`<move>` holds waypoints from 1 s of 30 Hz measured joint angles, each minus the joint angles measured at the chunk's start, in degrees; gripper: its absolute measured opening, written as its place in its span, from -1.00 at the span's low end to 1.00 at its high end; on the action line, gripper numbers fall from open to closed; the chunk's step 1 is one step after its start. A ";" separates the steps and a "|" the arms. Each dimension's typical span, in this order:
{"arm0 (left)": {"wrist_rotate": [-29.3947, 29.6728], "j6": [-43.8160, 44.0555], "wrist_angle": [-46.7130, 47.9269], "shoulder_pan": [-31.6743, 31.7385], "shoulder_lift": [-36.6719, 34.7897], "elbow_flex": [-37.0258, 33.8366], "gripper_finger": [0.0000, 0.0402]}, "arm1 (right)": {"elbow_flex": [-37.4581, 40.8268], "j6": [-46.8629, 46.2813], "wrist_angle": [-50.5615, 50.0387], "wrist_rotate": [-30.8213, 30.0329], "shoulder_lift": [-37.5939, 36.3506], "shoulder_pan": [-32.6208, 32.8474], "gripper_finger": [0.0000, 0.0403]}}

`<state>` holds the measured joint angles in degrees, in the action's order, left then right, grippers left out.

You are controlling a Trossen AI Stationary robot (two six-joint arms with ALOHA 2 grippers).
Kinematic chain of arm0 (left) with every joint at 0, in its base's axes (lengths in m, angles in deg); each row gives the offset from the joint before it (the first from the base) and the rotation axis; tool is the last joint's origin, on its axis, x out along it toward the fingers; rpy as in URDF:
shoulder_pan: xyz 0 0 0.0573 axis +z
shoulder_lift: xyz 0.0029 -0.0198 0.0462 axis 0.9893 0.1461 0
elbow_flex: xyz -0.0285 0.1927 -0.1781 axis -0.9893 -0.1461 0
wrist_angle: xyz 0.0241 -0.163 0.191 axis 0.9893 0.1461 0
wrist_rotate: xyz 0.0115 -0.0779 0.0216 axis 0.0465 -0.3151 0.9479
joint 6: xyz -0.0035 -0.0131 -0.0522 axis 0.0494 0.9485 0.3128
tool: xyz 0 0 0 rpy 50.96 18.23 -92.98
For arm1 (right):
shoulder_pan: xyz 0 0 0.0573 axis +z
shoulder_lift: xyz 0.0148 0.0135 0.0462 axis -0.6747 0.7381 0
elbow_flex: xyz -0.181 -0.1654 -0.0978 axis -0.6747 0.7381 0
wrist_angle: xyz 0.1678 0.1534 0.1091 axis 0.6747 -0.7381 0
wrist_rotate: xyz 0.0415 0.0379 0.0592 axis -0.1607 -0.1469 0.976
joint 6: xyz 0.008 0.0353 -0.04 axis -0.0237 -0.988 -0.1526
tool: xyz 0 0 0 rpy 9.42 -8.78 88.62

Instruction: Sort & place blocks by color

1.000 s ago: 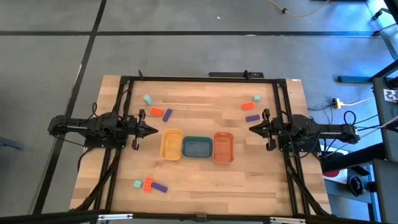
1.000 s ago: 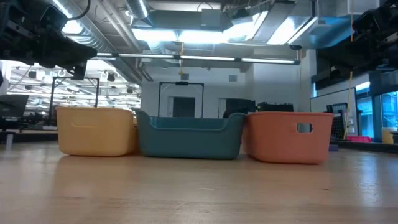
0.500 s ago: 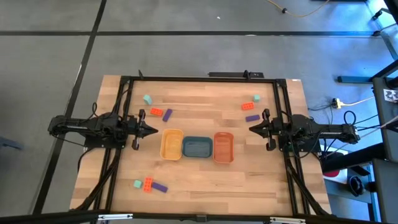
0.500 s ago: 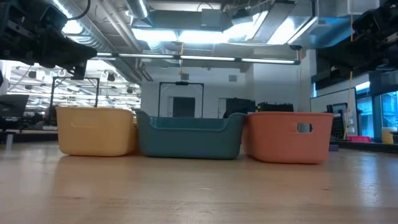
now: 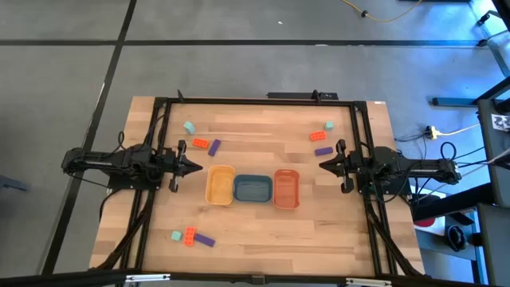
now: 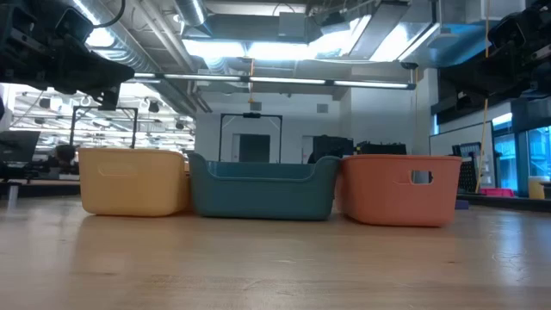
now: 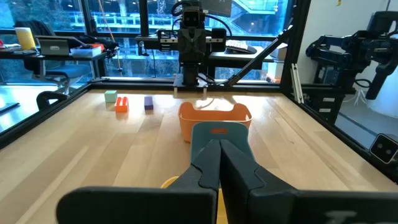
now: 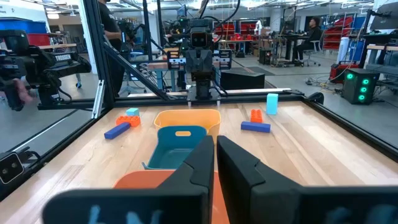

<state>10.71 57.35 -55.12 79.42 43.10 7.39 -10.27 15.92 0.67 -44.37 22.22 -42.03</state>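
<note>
The blocks lie in three clusters on the table, each with one mint-green cube, one orange-red brick and one purple bar. One cluster is far left: cube point(image 5: 189, 127), brick point(image 5: 200, 143), bar point(image 5: 214, 147). A second is far right: cube point(image 5: 328, 125), brick point(image 5: 316, 135), bar point(image 5: 323, 151). The third is near left: cube point(image 5: 176, 235), brick point(image 5: 190, 236), bar point(image 5: 205, 239). My left gripper point(image 5: 199, 167) hovers shut, left of the yellow tray point(image 5: 220, 185). My right gripper point(image 5: 321, 165) hovers shut, right of the orange tray point(image 5: 286, 188). Neither holds anything.
The yellow tray, blue tray point(image 5: 253, 188) and orange tray stand side by side at the table's middle, between the two grippers. A black frame point(image 5: 255, 100) runs along the table's far edge and both sides. Bare wood lies in front of the trays.
</note>
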 joint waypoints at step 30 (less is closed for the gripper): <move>3.79 20.50 -11.58 0.03 1.58 2.73 -0.95 | 0.00 0.00 0.00 0.00 0.02 0.00 -0.88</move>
<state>14.50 77.85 -66.70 79.45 44.68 10.12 -10.27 15.92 0.67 -44.37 22.24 -42.03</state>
